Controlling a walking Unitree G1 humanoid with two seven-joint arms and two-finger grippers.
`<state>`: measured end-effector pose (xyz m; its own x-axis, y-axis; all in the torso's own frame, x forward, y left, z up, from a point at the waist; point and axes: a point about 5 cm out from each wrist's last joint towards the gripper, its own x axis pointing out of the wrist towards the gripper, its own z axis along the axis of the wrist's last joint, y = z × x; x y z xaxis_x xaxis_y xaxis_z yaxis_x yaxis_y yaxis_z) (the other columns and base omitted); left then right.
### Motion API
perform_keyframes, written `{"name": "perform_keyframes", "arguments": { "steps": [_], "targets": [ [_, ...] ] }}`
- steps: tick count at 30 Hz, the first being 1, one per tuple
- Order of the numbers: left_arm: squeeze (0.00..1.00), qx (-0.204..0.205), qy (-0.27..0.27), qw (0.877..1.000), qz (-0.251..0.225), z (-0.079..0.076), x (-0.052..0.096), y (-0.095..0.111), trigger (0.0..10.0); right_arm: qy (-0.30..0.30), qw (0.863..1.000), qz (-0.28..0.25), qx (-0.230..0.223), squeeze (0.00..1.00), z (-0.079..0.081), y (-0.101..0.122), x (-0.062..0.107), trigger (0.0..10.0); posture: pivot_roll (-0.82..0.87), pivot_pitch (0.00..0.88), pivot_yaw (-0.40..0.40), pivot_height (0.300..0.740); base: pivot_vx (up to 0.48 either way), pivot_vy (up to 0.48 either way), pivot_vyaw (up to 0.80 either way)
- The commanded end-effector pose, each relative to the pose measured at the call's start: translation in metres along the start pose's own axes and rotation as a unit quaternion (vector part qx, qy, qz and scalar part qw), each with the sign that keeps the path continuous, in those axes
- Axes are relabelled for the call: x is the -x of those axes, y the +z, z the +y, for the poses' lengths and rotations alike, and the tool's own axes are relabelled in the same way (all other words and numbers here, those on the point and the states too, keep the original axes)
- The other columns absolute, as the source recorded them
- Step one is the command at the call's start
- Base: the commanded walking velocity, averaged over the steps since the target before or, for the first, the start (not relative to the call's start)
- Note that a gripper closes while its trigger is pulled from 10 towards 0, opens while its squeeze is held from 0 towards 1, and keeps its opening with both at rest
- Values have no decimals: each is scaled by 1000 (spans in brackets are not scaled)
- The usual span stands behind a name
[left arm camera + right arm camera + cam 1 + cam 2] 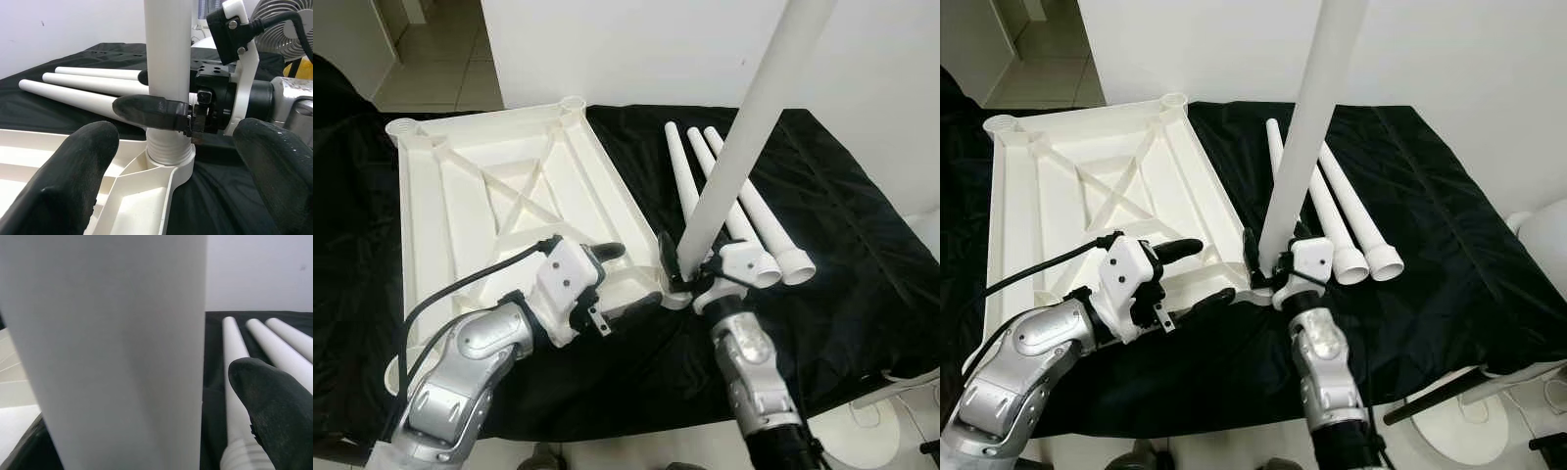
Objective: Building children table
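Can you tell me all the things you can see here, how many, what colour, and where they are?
table top: one, white, upside down on the black cloth.
standing leg: one, white, upright in the table top's near right corner socket.
loose legs: three, white, lying side by side on the cloth, right of the table top.
cloth: one, black, covering the work surface.
fan: one, pale, right of the cloth.
left tool: black fingers open, at the table top's near edge.
right tool: gripping the standing leg's base.

- Looks like a home room, plain and sparsely furnished.
- White walls (607, 49), tiled floor (440, 69) beyond.
- Black cloth (842, 225) as work surface.
- Fan (281, 34) nearby.
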<state>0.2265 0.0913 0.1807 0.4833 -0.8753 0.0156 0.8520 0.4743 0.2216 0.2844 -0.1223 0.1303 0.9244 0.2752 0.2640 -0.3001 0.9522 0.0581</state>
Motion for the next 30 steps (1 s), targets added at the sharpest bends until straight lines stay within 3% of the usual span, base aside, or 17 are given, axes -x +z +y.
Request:
{"name": "perform_keyframes", "arguments": {
  "steps": [1, 2, 3, 13, 23, 24, 27, 28, 30],
  "targets": [
    [0, 4, 25, 1000, 8, 0, -3, -3, 10000, 27, 1000, 15, -5, 0, -5, -3, -1, 10000, -34, 21, -7, 740, 0, 0, 0],
    [0, 4, 25, 1000, 8, 0, -3, -3, 10000, 27, 1000, 15, -5, 0, -5, -3, -1, 10000, -34, 21, -7, 740, 0, 0, 0],
    [0, 9, 28, 999, 17, -3, -8, -8, 10000, 78, 997, 28, 1, 0, -9, -2, -5, 10000, -33, 19, -10, 740, 0, 0, 0],
    [0, 13, 29, 999, 20, -5, -12, -9, 10000, 161, 985, 54, 15, 0, -15, -1, -10, 10000, -31, 18, -11, 740, 0, 0, 0],
    [0, 35, 39, 998, 39, -9, -19, -15, 10000, 261, 959, 98, 43, 0, -30, 1, -13, 10000, -28, 17, -14, 740, 0, 0, 0],
    [0, 34, 41, 998, 39, -9, -20, -15, 10000, 265, 958, 100, 46, 0, -32, 2, -14, 8118, -28, 16, -17, 740, 0, 0, 0],
    [0, 32, 42, 998, 40, -9, -20, -15, 10000, 267, 957, 101, 47, 0, -34, 2, -15, 8118, -28, 16, -17, 740, 0, 0, 0],
    [0, 31, 43, 998, 39, -9, -21, -15, 10000, 267, 957, 102, 48, 0, -36, 2, -16, 4314, -28, 15, -18, 740, 0, 0, 0],
    [0, 31, 44, 998, 39, -9, -21, -15, 10000, 269, 956, 103, 48, 0, -37, 3, -17, 4314, -28, 15, -18, 740, 0, 0, 0]
  ]
}}
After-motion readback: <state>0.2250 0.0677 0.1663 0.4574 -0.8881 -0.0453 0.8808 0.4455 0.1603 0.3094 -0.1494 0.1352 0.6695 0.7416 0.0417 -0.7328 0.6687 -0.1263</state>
